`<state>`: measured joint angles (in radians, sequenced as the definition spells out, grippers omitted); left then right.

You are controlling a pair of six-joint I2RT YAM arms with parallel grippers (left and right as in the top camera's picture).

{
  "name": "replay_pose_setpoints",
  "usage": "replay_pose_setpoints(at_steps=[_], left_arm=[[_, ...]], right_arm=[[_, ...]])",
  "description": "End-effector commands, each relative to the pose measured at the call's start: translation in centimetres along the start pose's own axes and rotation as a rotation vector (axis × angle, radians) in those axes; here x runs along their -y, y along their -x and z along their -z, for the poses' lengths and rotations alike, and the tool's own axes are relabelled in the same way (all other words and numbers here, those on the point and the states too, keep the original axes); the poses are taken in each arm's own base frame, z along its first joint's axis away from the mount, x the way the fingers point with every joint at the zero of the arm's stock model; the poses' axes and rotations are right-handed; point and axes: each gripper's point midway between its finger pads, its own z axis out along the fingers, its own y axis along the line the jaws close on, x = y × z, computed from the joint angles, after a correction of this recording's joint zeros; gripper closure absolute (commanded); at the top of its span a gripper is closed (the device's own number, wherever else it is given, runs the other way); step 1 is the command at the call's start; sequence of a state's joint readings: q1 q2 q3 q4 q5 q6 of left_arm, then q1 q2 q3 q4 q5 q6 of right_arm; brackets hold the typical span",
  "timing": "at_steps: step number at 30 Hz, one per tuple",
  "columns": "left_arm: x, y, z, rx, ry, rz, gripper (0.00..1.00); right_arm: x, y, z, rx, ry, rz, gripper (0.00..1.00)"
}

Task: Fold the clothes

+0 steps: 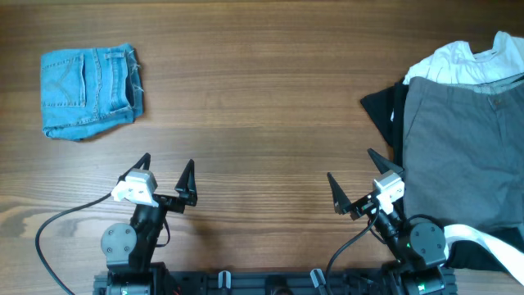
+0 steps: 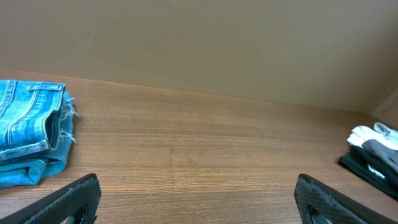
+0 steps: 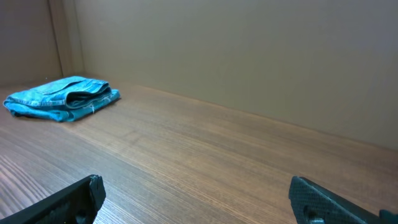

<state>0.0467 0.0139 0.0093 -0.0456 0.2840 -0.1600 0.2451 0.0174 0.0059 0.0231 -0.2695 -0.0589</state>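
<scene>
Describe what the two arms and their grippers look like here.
Both arms match. The left gripper and right gripper have black, pointed, triangular fingers, which look speckled in the wrist views. A white housing sits behind each gripper, above a round grey joint on a black body. A thin black cable loops out from each arm.

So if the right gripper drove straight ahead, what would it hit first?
Looks free: the right gripper faces bare table, then the back wall. The denim shorts sit off to its left.
</scene>
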Motion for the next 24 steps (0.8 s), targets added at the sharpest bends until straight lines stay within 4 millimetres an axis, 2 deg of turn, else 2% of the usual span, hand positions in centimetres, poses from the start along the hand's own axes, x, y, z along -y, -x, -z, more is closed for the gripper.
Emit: replay_pose_setpoints(at_steps=[1, 16, 20, 23, 24], left_arm=[[0.0, -0.1, 0.0, 0.001, 0.003, 0.008, 0.0], [0.1, 0.0, 0.0, 0.003, -0.001, 0.008, 0.0], [1.3, 2.0, 0.1, 0.083, -0.061, -0.02, 0.0], [2.0, 4.3, 0.5, 0.168, -0.087, -0.048, 0.0], [2.4, 5.5, 0.8, 0.206, -0.096, -0.06, 0.0]], right_arm=[[-0.2, 0.2, 0.0, 0.008, 0.011, 0.019, 0.0], [-0.2, 0.4, 0.0, 0.019, 0.011, 0.023, 0.0], [-1.1, 2.3, 0.2, 0.083, 0.067, -0.022, 0.0], [-1.6, 4.4, 0.6, 0.124, 0.102, -0.075, 0.0], [-2.2, 5.7, 1.0, 0.148, 0.135, -0.069, 0.0]])
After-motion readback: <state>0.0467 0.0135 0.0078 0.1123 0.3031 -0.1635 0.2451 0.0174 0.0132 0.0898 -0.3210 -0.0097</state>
